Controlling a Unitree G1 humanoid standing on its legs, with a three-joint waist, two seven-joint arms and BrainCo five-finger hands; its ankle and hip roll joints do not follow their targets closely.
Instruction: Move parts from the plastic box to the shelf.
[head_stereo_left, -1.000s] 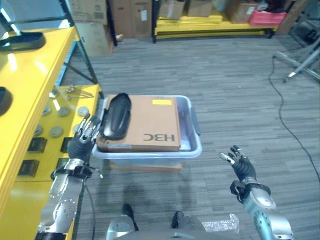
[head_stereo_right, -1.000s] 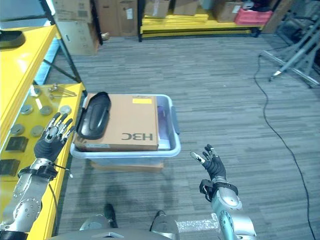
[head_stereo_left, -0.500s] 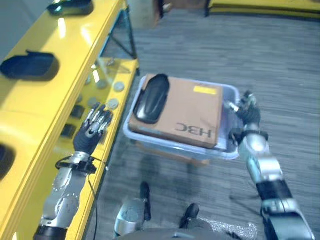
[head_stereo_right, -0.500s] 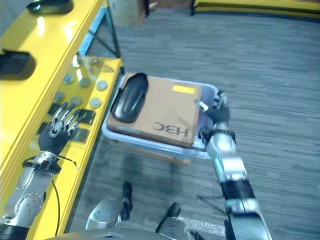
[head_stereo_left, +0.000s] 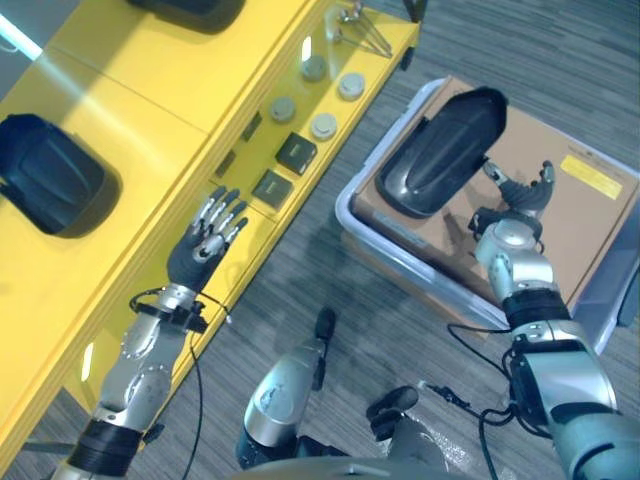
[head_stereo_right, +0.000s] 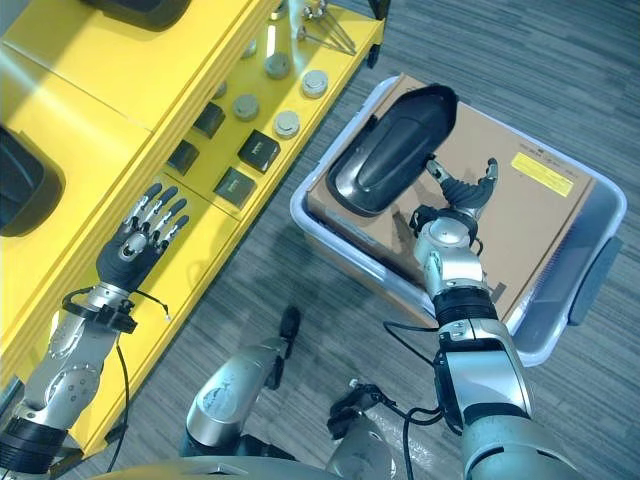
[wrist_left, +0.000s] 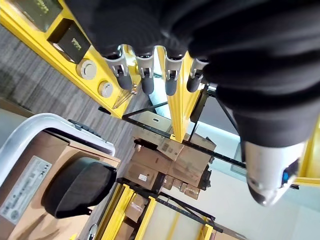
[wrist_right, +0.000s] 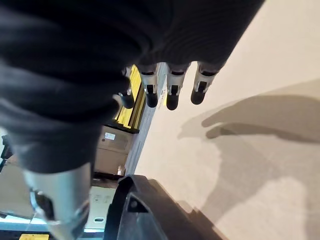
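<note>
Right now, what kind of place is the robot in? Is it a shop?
Probably a warehouse or workshop, not a shop. There is a long yellow shelf with metal parts laid out on it, a plastic box on the floor holding a cardboard carton, and more cardboard boxes stacked on racks behind.
</note>
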